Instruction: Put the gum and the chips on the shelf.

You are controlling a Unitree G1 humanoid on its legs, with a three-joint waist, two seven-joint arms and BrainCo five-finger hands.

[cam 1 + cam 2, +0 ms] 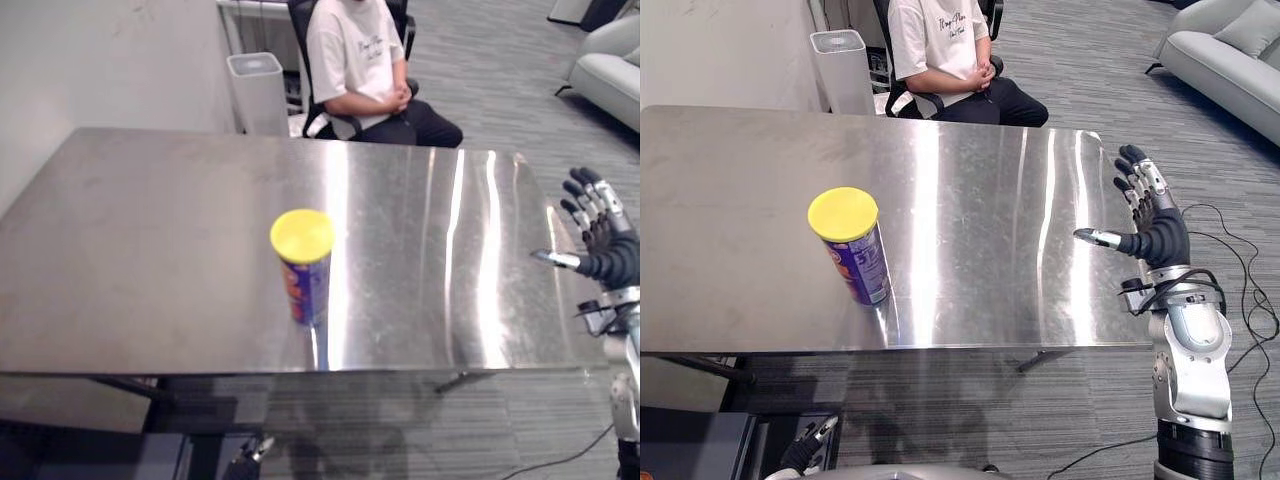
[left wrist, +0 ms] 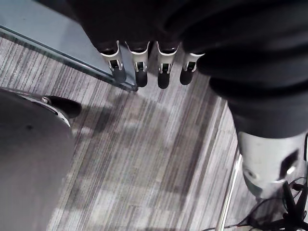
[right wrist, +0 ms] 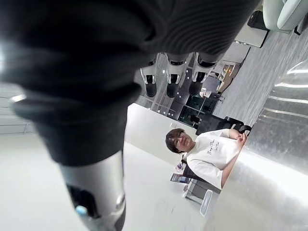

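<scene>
Chips can [image 1: 303,262] stands upright near the front of the shiny surface [image 1: 150,250]. My right robot hand [image 1: 1155,225] hovers open and empty by the surface's right edge. My left robot hand [image 2: 140,67] hangs open, low above the floor [image 2: 144,168].

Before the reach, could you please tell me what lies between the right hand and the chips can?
Only bare table separates right hand from can, per eye views.

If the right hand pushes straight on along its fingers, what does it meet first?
Probably nothing: the right hand points away along the table's right edge. The chips can stands well to its left. Depth unclear.
</scene>
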